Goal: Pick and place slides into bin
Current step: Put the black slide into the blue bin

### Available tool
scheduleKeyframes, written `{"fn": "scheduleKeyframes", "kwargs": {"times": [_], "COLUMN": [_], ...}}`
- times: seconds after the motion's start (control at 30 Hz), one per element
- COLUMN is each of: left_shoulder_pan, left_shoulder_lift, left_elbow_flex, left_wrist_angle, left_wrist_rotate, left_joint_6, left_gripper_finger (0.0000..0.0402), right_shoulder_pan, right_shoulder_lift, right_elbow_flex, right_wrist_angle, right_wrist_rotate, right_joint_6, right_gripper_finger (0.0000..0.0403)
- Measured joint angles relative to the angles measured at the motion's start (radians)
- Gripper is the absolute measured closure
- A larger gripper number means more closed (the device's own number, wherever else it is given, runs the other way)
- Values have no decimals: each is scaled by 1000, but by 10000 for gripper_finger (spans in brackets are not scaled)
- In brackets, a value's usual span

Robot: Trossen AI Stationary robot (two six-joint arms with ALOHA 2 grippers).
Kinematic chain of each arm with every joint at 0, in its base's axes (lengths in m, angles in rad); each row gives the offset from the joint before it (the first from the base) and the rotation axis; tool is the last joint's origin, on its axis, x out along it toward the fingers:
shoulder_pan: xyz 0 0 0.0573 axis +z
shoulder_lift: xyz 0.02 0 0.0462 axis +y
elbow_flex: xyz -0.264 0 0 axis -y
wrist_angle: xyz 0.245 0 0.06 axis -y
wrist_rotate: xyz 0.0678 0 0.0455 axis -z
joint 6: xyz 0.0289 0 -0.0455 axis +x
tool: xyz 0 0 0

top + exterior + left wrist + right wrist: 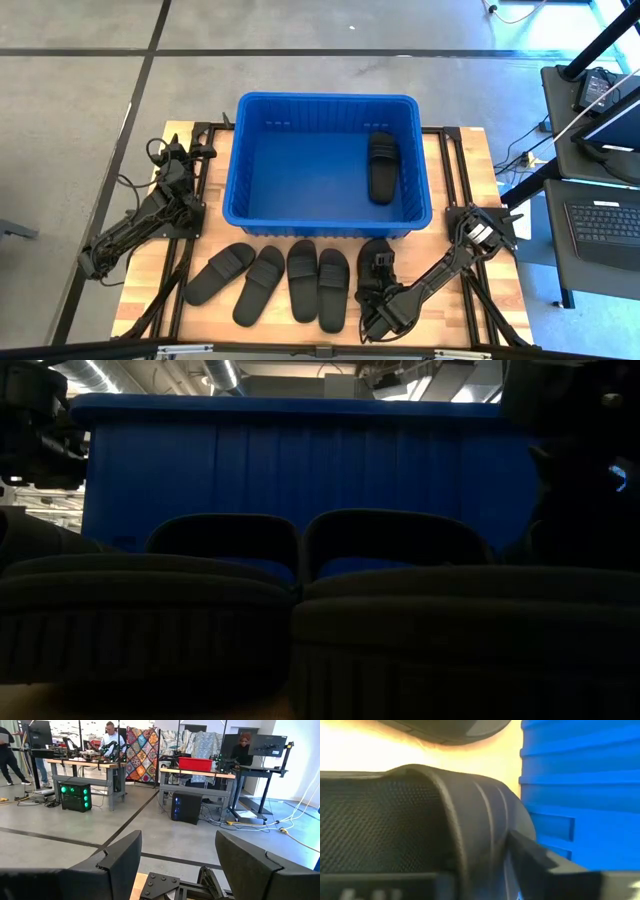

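The blue bin (325,165) stands at the table's far middle, with one black slide (382,166) lying on its floor at the right. Several black slides (270,283) lie side by side on the table in front of the bin. My right gripper (378,270) is down on another slide (374,250) at the right end of that row, close to the bin's near wall (580,795). My left gripper (198,150) is open and empty, left of the bin, facing out into the room. My right gripper is on the slide's wide strap (470,820), which fills its wrist view. One finger (540,865) lies against the strap's side next to the bin. The fingers come from the table's near side, slanting down. Whether the slide is off the table, I cannot tell.
The bin's near wall stands just beyond the right gripper. The neighbouring slide (445,727) lies on the wood close by. Bare table (470,180) shows right of the bin. Workbenches and people (112,740) are in the room beyond the table.
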Motion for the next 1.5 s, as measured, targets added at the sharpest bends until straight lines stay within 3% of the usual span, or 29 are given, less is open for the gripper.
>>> {"fn": "scheduleKeyframes", "kwargs": {"times": [0.17,0.37,0.6,0.73,0.83,1.0,1.27,1.5], "left_shoulder_pan": [0,0,0,0,0,0,0,0], "left_shoulder_lift": [0,0,0,0,0,0,0,0], "left_elbow_flex": [0,0,0,0,0,0,0,0], "left_wrist_angle": [0,0,0,0,0,0,0,0], "left_wrist_rotate": [0,0,0,0,0,0,0,0], "left_joint_6": [0,0,0,0,0,0,0,0], "left_gripper_finger": [153,153,153,153,153,153,153,153], "right_shoulder_pan": [-10,-14,4,13,10,-1,-59,-211], "right_shoulder_lift": [0,-18,-113,-212,-294,-414,-594,-711], "right_elbow_flex": [15,45,60,60,60,60,60,60], "right_wrist_angle": [-3,-9,1,119,255,403,481,506], "right_wrist_rotate": [-81,-171,-438,-582,-627,-593,-273,-51], "right_joint_6": [55,116,113,116,117,117,-120,-449], "right_gripper_finger": [385,385,385,385,385,385,385,385]}}
